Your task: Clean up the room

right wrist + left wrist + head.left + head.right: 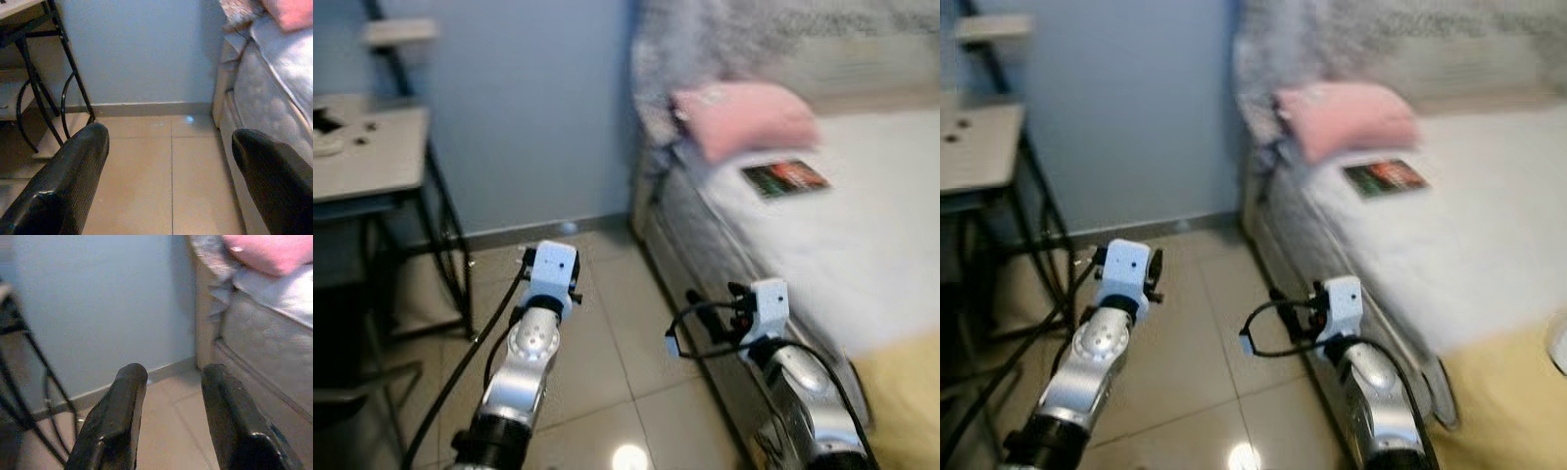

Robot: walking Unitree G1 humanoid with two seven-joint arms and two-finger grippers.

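Note:
A pink pillow (744, 117) lies at the head of the white bed (862, 264) on my right. A dark, flat book or magazine (784, 177) rests on the sheet just in front of the pillow. Both silver arms are held out low over the tiled floor. My left gripper (173, 377) is open with nothing between its fingers and points at the blue wall beside the bed's corner. My right gripper (171, 134) is open wide and empty, close to the bed's side. The eye views are blurred.
A grey table (372, 147) on thin black legs stands at the left with small objects on top. A yellow blanket (911, 392) covers the near end of the bed. Beige floor tiles (597, 323) run between table and bed up to the blue wall (529, 108).

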